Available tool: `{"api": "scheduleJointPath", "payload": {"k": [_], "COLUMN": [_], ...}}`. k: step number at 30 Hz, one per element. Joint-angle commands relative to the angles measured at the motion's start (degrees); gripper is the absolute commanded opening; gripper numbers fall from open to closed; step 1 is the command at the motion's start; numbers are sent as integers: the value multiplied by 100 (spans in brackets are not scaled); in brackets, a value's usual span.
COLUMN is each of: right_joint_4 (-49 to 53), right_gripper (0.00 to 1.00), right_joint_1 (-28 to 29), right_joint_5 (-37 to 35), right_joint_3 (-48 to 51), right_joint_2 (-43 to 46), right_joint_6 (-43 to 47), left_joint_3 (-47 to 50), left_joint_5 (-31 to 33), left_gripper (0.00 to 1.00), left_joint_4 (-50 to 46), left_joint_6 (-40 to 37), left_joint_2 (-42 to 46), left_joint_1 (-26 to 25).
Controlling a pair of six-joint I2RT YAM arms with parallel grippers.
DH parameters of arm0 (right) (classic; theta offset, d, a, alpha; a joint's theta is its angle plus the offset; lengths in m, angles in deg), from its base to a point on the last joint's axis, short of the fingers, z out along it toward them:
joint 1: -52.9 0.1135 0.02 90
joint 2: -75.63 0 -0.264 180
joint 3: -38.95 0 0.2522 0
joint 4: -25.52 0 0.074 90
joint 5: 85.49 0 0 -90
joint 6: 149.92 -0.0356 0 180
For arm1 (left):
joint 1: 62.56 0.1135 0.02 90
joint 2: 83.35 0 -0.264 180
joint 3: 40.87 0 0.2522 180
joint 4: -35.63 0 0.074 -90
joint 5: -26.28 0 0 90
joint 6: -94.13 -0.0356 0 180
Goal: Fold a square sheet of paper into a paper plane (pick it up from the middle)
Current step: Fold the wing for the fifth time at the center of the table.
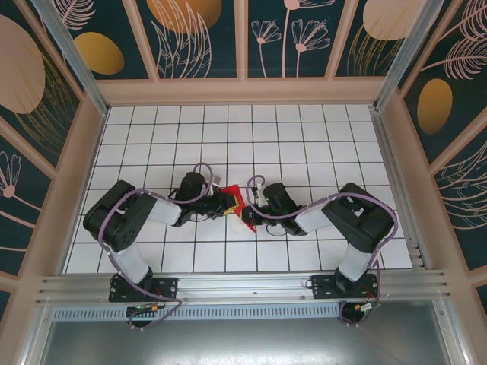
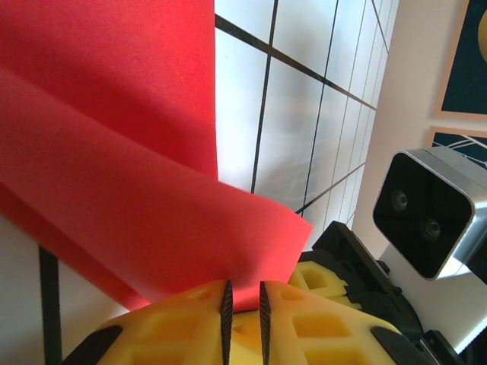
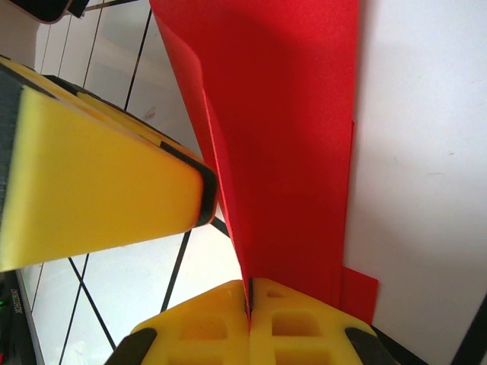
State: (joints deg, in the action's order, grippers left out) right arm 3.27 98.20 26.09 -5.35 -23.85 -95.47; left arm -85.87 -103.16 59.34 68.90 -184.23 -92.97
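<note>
Reaching in from the left, the left end effector met the square sheet of paper above the middle of the desk; its jaws stood only a narrow slit apart, and in the left wrist view the sheet's near edge dipped into that slit between the ribbed pads; they did not look clamped on it, so this side seemed to be lining up a pinch rather than carrying anything; the paper hung between the two arms, doubled into overlapping red layers with a sharp crease, not spread flat; holding it there probably gave both sides an edge to reach; on the right, the right end effector was closed tight on the sheet, the red layers rising straight out of the seam between its yellow fingers, so it bore the paper and steadied it for its partner; as for what crowded the work, it was the arms themselves; purple cables looped over the wrists, the two end effectors sat almost nose to nose, and the right wrist's grey camera loomed near the left fingers; the leaf-patterned wall panels stood well back; with so little room, a hasty close could crumple the fold.
</note>
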Motion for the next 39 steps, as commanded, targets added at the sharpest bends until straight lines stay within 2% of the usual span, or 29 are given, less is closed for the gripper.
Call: {"api": "scheduleJointPath", "payload": {"k": [1,16,28,39], "right_joint_4": [141,416,1012,1981], "right_gripper": [4,14,25,26], "right_joint_1": [-45,-65,-113,-118], "right_joint_5": [66,239,477,365], "right_joint_3": [-83,-237,-442,-549], "right_joint_2": [-133,-120,308,737], "right_joint_6": [-53,-183,-259,-189], "left_joint_3": [-102,-51,-48,22], "left_joint_5": [136,430,512,517], "left_gripper": [20,17,16,15], "left_joint_4": [-25,-422,-512,-487], "left_joint_6": [-83,-200,-271,-269], "left_joint_2": [-100,-192,-278,-276], "left_joint_1": [-36,-30,-34,-28]}}
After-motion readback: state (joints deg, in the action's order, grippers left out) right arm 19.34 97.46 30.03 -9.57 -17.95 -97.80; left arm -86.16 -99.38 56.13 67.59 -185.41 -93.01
